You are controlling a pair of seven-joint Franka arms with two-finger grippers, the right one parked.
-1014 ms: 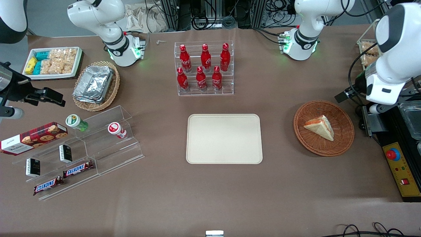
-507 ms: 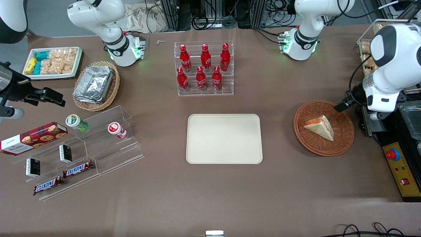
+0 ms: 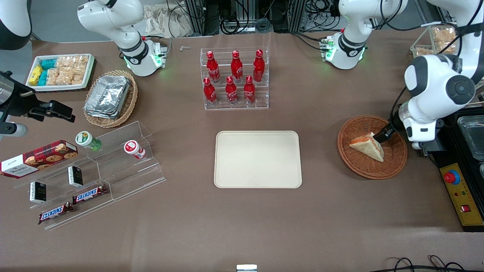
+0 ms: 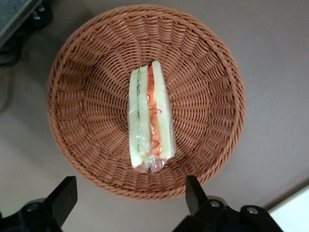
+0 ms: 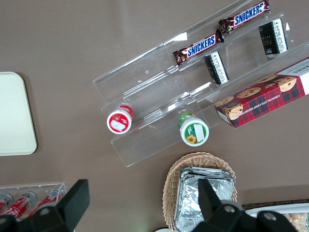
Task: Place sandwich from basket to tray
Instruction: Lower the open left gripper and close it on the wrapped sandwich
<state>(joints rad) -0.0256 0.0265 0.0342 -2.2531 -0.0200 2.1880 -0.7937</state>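
Wicker basket (image 4: 203, 63) holds sandwich (image 4: 149, 118); open claw (image 4: 128, 200) hovers above, w/o contact.

Open jaws of gripper (image 4: 128, 205) above sandwich (image 4: 148, 117), bare basket (image 4: 203, 96) weave around.

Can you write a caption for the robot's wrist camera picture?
Open gripper hovers above the wrapped sandwich lying in the round wicker basket.

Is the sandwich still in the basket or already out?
In. The sandwich lies inside the basket, untouched; the open hand hovers above it.
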